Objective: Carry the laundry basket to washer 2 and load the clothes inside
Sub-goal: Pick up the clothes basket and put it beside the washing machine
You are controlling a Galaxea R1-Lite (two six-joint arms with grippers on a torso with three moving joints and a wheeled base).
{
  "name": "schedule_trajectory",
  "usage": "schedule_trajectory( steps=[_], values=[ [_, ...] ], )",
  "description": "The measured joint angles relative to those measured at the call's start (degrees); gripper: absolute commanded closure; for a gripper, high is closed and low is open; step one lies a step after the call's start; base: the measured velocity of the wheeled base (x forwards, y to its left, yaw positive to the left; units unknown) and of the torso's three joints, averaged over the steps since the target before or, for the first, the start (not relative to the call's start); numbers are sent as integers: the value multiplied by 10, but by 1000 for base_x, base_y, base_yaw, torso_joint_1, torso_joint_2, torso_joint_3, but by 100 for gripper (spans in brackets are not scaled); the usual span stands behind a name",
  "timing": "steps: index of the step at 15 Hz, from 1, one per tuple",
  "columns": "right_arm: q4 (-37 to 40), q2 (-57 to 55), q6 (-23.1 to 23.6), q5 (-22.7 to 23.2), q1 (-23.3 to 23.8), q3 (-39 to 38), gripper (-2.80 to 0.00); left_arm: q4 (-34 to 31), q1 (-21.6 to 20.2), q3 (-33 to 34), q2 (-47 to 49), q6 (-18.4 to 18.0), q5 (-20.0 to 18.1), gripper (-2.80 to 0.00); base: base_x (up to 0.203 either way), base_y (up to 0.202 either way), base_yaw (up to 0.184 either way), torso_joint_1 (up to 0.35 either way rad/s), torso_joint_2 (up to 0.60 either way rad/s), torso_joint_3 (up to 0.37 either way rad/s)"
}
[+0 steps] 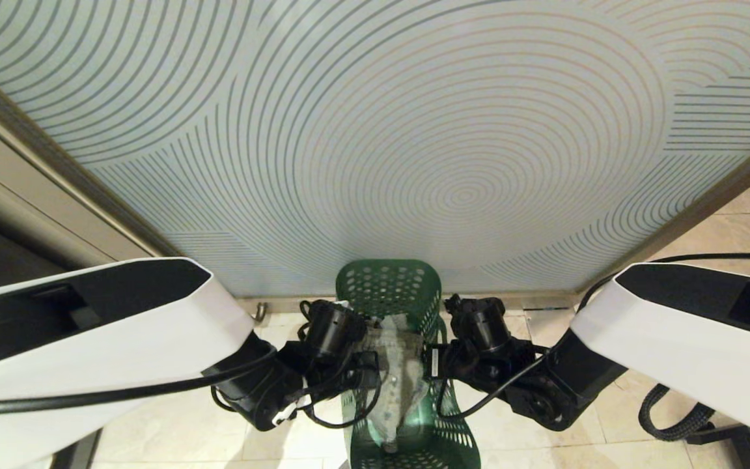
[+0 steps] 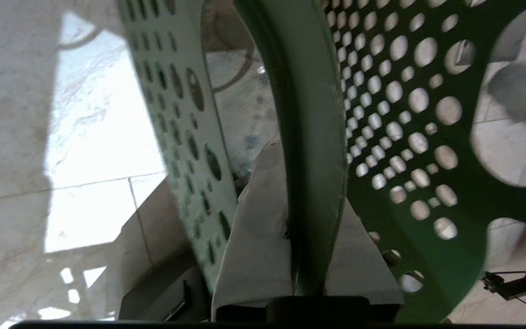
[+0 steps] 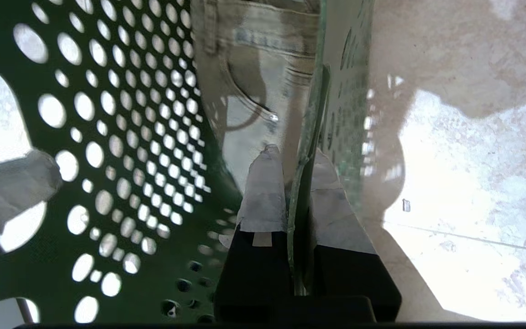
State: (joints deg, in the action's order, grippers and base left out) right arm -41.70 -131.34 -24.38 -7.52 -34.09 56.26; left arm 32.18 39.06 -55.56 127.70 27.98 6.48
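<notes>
I am pinching the basket (image 1: 388,286) on the floor in front of me, my left gripper (image 2: 308,256) clamped on one long side and my right gripper (image 3: 297,214) on the other, so it is staying level and the clothes (image 1: 398,371) are not spilling.

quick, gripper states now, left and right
left gripper: shut on the rim of the laundry basket, one side.
right gripper: shut on the basket's opposite rim, denim clothes inside.
</notes>
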Motion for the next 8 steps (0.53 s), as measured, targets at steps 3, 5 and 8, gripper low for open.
schedule_trajectory(
  steps=[3,5,8],
  values=[
    [0,7,0,0,-1,-7,0,-1,8,-2,-3,-5,-2,0,0,0,0,0,0,0],
    [0,11,0,0,-1,-10,0,-2,9,0,-5,-16,-3,0,0,0,0,0,0,0],
    [0,17,-1,0,-1,-18,0,-1,13,2,-10,-18,-3,0,0,0,0,0,0,0]
  ],
)
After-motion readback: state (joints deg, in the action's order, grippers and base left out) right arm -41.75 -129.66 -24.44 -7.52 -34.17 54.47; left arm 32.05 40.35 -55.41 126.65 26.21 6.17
